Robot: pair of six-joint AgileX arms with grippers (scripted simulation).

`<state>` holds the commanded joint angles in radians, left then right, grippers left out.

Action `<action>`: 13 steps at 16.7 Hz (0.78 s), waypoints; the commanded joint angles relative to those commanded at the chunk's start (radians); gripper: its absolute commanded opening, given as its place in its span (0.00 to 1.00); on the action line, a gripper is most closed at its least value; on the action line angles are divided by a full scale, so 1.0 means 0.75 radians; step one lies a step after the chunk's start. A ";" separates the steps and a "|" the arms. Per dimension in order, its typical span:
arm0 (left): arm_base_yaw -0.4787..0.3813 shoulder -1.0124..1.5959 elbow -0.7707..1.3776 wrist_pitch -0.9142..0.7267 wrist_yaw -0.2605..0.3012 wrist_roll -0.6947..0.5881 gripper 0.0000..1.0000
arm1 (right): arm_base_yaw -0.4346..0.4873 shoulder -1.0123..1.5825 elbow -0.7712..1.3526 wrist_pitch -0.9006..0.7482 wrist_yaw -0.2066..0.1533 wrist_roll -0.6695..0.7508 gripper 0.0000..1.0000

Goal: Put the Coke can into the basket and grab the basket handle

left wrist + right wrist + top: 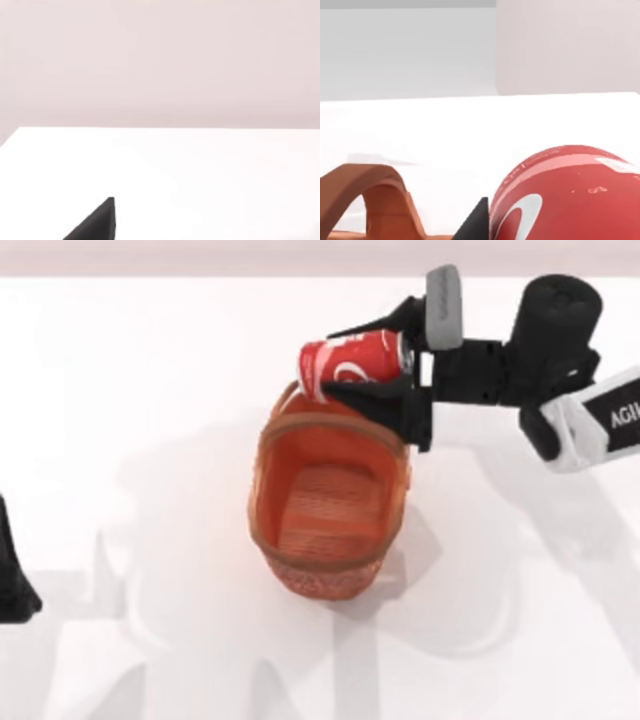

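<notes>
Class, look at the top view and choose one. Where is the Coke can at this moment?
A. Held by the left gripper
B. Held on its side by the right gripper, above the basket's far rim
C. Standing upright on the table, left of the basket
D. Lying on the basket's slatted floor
B: the right gripper has its fingers closed on the Coke can, which lies sideways over the far rim of the basket, whose floor is bare.

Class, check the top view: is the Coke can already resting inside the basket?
No: the Coke can lies sideways in the right claw, above the basket at its far rim.

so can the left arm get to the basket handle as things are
Probably yes: the left pincer is parked at the table's left edge with bare table up to the basket, though the right pincer holding the Coke can crowds the basket handle.
</notes>
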<state>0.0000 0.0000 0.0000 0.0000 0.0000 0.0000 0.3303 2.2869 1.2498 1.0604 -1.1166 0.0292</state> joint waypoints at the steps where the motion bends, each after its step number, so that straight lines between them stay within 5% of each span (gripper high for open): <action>1: 0.000 0.000 0.000 0.000 0.000 0.000 1.00 | 0.000 0.000 0.000 0.000 0.000 0.000 0.15; 12: 0.000 0.000 0.000 0.000 0.000 0.000 1.00 | 0.000 0.000 0.000 0.000 0.000 0.000 0.98; 13: 0.000 0.000 0.000 0.000 0.000 0.000 1.00 | 0.000 0.000 0.000 0.000 0.000 0.000 1.00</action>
<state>0.0000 0.0000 0.0000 0.0000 0.0000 0.0000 0.3303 2.2869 1.2498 1.0604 -1.1166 0.0292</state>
